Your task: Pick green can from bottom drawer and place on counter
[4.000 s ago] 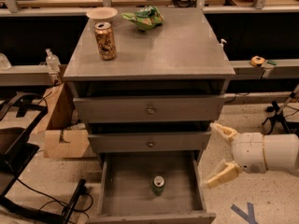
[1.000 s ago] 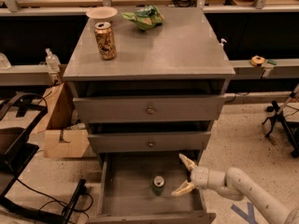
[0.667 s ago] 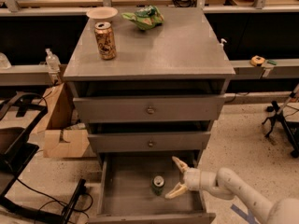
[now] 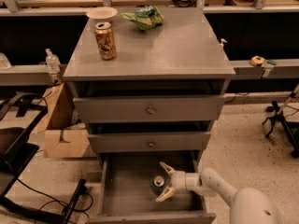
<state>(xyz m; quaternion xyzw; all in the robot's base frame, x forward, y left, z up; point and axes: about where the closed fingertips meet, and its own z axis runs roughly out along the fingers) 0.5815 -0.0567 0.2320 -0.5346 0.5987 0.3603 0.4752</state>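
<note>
The green can (image 4: 158,184) stands upright on the floor of the open bottom drawer (image 4: 126,195), its silver top showing. My gripper (image 4: 164,182) reaches into the drawer from the right, open, with one pale finger behind the can and one in front of it, so the can sits between them. The white arm (image 4: 219,188) comes in from the lower right. The grey counter (image 4: 177,45) on top of the cabinet is above.
On the counter stand an orange-gold can (image 4: 105,40), a white bowl (image 4: 102,14) and a green-and-white crumpled bag (image 4: 145,17). Two shallower drawers with knobs (image 4: 150,110) are shut above. A cardboard box (image 4: 60,134) stands left of the cabinet.
My arm has moved down and left into the bottom drawer. The open fingers have moved from beside the can to either side of it.
</note>
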